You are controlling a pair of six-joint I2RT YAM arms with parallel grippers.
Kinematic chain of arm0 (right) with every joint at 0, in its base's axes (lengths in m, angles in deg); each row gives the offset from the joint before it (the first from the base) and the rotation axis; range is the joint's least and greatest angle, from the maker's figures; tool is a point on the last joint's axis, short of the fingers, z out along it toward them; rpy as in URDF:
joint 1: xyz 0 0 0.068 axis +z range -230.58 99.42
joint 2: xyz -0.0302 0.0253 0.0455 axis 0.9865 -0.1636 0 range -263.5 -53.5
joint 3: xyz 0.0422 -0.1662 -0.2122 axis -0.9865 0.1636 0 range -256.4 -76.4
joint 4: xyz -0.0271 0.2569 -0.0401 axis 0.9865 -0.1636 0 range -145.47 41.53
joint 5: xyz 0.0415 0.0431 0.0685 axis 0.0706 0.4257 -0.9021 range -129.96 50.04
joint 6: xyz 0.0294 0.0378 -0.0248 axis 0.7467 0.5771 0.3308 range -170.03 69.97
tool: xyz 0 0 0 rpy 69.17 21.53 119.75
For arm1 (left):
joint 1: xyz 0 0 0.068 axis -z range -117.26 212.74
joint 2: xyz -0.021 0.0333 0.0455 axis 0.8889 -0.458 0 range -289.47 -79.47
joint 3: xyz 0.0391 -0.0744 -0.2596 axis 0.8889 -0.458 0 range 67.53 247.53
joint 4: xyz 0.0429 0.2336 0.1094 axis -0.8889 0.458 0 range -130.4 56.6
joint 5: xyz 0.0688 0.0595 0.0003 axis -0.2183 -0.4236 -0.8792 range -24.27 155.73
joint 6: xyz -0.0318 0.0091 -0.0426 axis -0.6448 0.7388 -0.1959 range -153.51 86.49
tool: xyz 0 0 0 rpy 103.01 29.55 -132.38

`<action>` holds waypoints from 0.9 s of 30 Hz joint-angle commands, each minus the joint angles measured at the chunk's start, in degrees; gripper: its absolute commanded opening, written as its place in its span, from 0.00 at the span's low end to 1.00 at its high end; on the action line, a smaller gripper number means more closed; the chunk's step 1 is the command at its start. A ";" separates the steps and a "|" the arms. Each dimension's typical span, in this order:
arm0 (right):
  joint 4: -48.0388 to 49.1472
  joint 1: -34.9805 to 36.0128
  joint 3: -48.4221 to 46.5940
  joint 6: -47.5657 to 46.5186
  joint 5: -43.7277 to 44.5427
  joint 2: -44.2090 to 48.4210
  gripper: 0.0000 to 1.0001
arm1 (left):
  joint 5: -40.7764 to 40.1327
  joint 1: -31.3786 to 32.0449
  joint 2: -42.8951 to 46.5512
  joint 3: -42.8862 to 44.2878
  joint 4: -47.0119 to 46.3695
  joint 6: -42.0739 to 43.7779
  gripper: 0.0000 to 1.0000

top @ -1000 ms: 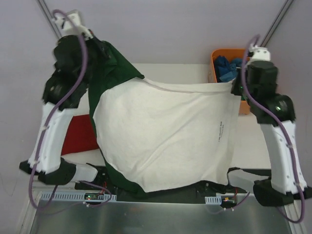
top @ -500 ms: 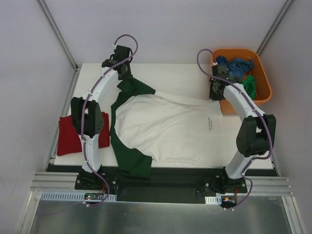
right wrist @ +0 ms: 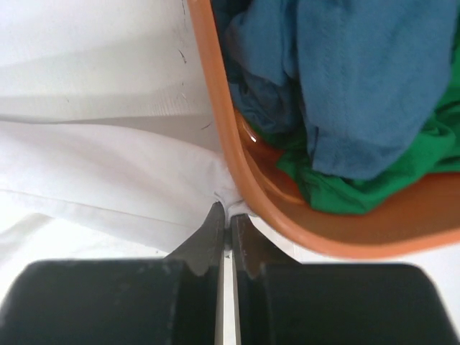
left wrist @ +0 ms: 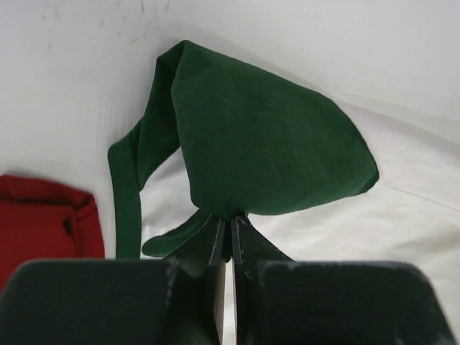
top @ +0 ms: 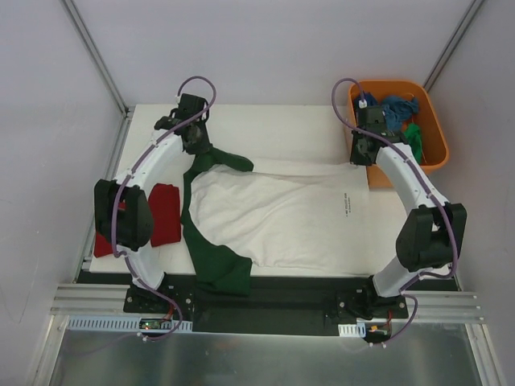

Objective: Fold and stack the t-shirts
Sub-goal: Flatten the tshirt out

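Note:
The white t-shirt (top: 282, 213) with dark green sleeves lies spread across the table with its far edge held up. One green sleeve (top: 216, 269) hangs over the near edge. My left gripper (top: 195, 147) is shut on the far green sleeve (left wrist: 266, 144) at the shirt's far left corner. My right gripper (top: 361, 153) is shut on the white hem (right wrist: 136, 187) at the far right corner, right against the orange tub (right wrist: 230, 144). A folded dark red t-shirt (top: 161, 213) lies at the table's left edge and shows in the left wrist view (left wrist: 43, 215). Blue (right wrist: 359, 79) and green (right wrist: 374, 180) shirts lie in the tub.
The orange tub (top: 434, 129) stands at the table's far right corner, touching the white shirt's edge. Grey walls and slanted frame posts (top: 92, 52) close in the back and sides. Bare white table (top: 273, 129) shows beyond the shirt.
Both arms have come down from holding the shirt raised and stretched, and laid its near part on the table. In the last half second the left gripper moved toward the front and a little left, and the right one slightly right, pulling the cloth flatter.

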 commanded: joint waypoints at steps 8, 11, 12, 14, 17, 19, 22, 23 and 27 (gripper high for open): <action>-4.40 -0.62 -6.22 -0.62 -4.56 25.38 0.01 | 0.21 0.09 33.08 -0.83 -1.13 -3.04 0.00; -7.99 -0.53 -13.67 -0.62 -7.81 32.24 0.01 | 3.02 0.09 42.13 3.37 -1.84 -1.20 0.00; -8.96 -0.53 -17.87 -0.36 -10.17 33.84 0.01 | 3.98 0.09 44.42 4.53 -2.01 -1.02 0.00; -10.03 -0.53 -21.68 -0.10 -12.99 38.50 0.01 | 7.15 0.09 50.48 8.38 -3.33 0.12 0.00; -10.99 -0.53 -28.27 0.26 -18.79 43.69 0.01 | 15.46 0.09 56.73 13.66 -4.47 1.44 0.00; -13.26 -0.53 -33.96 0.60 -22.40 45.97 0.01 | 20.49 0.09 60.06 16.04 -4.56 1.71 0.00; -12.94 -0.53 -37.33 1.92 -26.44 48.78 0.01 | 26.22 0.09 62.19 20.53 -4.65 0.83 0.00; -12.14 -0.53 -37.25 2.19 -27.06 49.58 0.01 | 27.27 0.09 62.37 22.54 -4.65 1.09 0.00; -10.73 -0.79 -38.65 2.19 -26.81 50.56 0.01 | 24.31 0.09 60.62 26.77 -4.65 2.23 0.00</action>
